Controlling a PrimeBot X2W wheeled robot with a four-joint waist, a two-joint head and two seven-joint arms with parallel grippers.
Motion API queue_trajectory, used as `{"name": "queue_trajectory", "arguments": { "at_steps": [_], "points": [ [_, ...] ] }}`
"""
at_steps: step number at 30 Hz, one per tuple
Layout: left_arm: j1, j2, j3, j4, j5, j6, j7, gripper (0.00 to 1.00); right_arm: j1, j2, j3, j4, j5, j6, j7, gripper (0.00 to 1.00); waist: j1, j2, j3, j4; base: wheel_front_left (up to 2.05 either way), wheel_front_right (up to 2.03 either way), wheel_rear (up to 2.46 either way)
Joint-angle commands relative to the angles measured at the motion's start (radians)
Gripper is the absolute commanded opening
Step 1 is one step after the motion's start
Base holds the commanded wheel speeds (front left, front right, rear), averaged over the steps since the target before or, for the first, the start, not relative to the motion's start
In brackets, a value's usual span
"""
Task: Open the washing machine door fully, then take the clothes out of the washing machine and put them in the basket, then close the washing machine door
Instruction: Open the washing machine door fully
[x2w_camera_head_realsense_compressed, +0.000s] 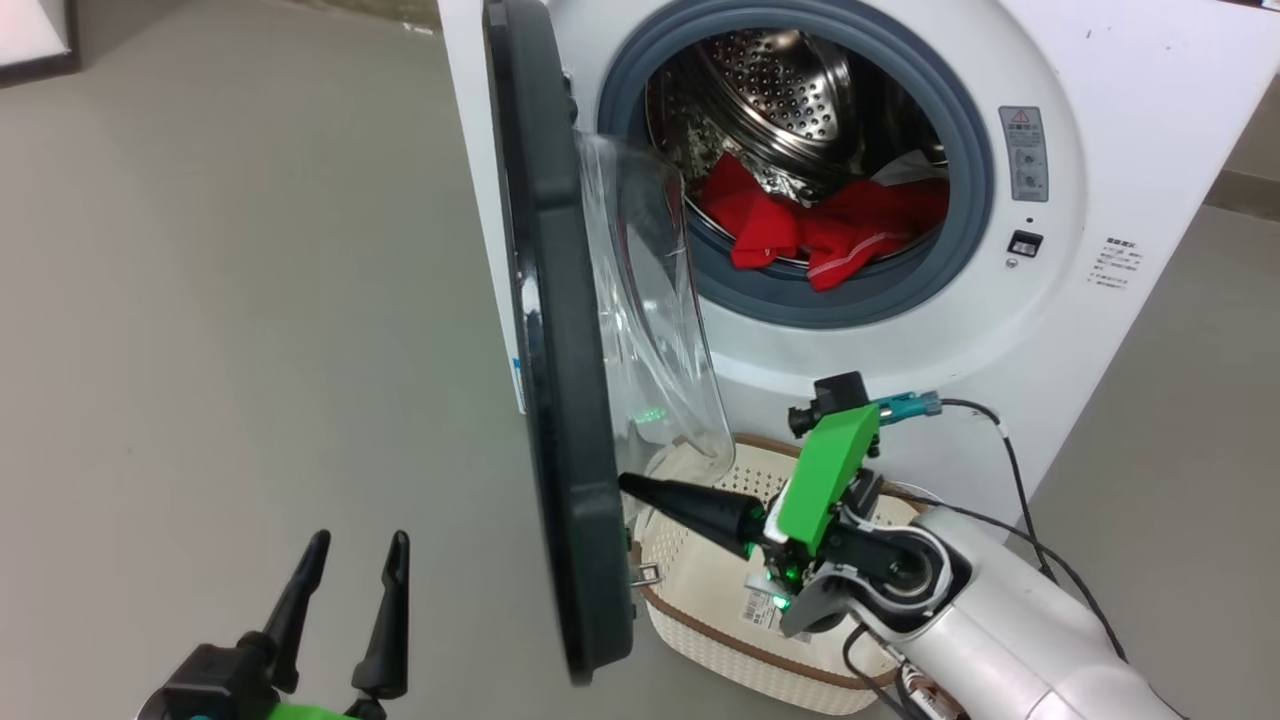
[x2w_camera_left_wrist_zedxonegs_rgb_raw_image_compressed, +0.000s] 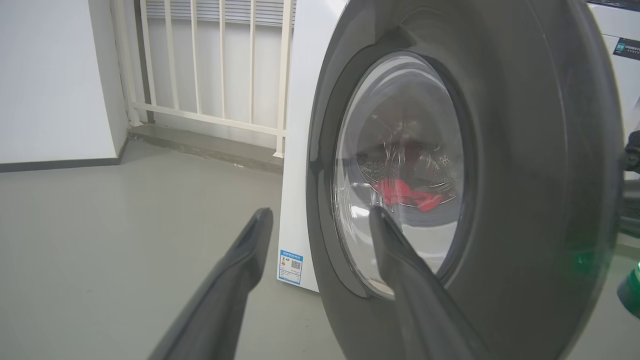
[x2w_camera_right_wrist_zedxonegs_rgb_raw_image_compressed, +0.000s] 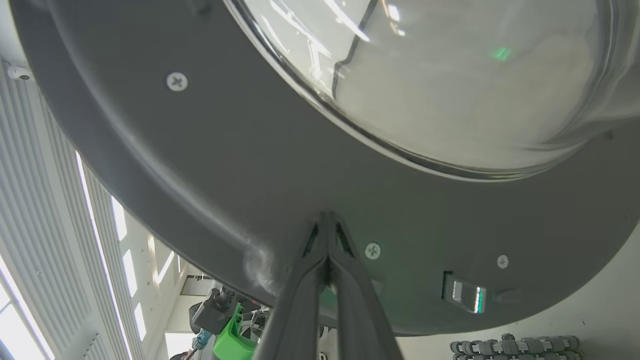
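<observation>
Head view: nearest, the left hand (x2w_camera_head_realsense_compressed: 360, 540) hovers spread and empty at lower left, while the right hand (x2w_camera_head_realsense_compressed: 630, 485), fingers pressed together, touches its tip to the inner rim of the open washing machine door (x2w_camera_head_realsense_compressed: 555, 330). Just beyond, the basket (x2w_camera_head_realsense_compressed: 700, 590) sits on the floor (x2w_camera_head_realsense_compressed: 200, 300) under the door's glass. Farthest, the clothes (x2w_camera_head_realsense_compressed: 830, 235) lie inside the washing machine (x2w_camera_head_realsense_compressed: 1100, 100).
</observation>
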Motion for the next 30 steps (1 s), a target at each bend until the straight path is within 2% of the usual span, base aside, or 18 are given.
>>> {"name": "queue_trajectory", "arguments": {
  "at_steps": [1, 16, 29, 30],
  "points": [
    [-0.016, 0.015, 0.037, -0.031, 0.006, -0.005, -0.008, 1.0, -0.022, 0.024, 0.025, -0.03, 0.003, 0.008, -0.011, 0.0, 0.0, -0.0001, 0.005, 0.007, 0.0, 0.0, 0.0],
    [0.006, 0.001, 0.085, -0.073, 0.007, -0.005, -0.008, 1.0, -0.108, 0.024, 0.172, -0.019, 0.044, 0.008, -0.094, 0.0, 0.0, -0.0001, 0.034, 0.031, 0.0, 0.0, 0.0],
    [0.008, -0.003, 0.091, -0.069, 0.006, -0.005, -0.008, 1.0, -0.13, 0.024, 0.214, 0.013, 0.077, 0.008, -0.131, 0.0, 0.0, -0.0001, 0.036, 0.032, 0.0, 0.0, 0.0],
    [0.007, -0.003, 0.09, -0.067, 0.006, -0.005, -0.008, 1.0, -0.133, 0.024, 0.216, 0.022, 0.07, 0.008, -0.14, 0.2, 0.0, -0.0001, 0.035, 0.03, 0.0, 0.0, 0.0]
  ]
}}
